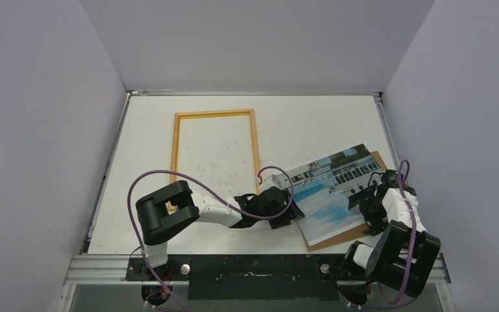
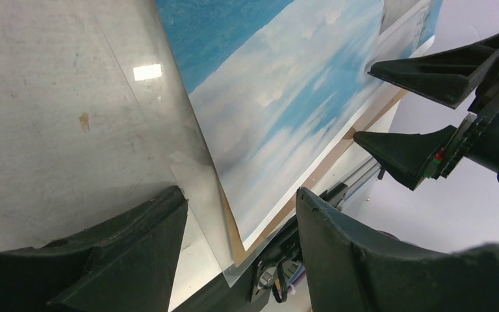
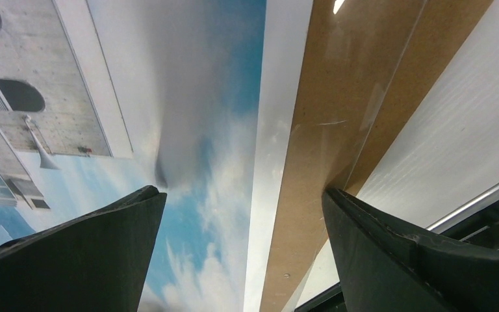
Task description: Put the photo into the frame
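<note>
The photo (image 1: 328,192) lies face up on a brown backing board (image 1: 328,242) at the right side of the table (image 1: 312,123). It is turned askew, with the board peeking out along its near edge and far-right corner. The left claw (image 1: 286,208) sits low at the photo's left edge, jaws spread. In its wrist view the print's edge runs up between the two fingers (image 2: 130,260). The right claw (image 1: 365,207) is at the near edge, also spread wide, straddling the photo's white border and the board's rim. Whether either claw touches the print, I can't tell. The frame (image 1: 255,143) lies flat well apart, toward the far left, with bare table showing through it.
</note>
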Tool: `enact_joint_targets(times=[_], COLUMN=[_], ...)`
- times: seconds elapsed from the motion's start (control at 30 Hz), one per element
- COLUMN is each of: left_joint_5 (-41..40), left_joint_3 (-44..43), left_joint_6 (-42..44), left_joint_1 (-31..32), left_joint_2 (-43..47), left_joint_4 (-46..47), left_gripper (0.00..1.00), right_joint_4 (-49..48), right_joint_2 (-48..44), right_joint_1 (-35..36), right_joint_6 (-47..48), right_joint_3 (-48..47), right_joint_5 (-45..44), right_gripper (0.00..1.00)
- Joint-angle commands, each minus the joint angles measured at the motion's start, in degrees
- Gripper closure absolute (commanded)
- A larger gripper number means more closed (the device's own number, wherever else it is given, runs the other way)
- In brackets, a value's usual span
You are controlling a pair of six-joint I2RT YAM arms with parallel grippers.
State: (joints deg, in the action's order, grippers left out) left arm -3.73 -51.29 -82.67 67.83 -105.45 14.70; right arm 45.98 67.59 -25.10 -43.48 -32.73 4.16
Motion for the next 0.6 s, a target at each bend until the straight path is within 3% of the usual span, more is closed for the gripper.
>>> enact_joint_targets(times=[0.0,0.33,0.57], left_joint_5=[-1.55,3.07,8.59], left_joint_3=[-2.92,-2.61,-8.25], left_joint_6=[2.97,8.94,16.18], left_joint_1=[-0.29,-7.59,-12.72], left_joint_2=[-3.28,-0.98,-2.8], left_joint_4=[-9.27,-4.31,-8.58], left_gripper=[0.39,0.39,0.39], right_joint_4=[-0.89,-2.07,-2.65], right_joint_2=[1.01,1.19,0.88], right_joint_1=[-0.03,-0.01,0.83], right_joint_6=[-0.74,0.36,2.44], right_joint_3=[3.52,3.53,1.41], right_joint_5=[5.71,9.1,11.25], right_gripper=[0.04,0.04,0.05])
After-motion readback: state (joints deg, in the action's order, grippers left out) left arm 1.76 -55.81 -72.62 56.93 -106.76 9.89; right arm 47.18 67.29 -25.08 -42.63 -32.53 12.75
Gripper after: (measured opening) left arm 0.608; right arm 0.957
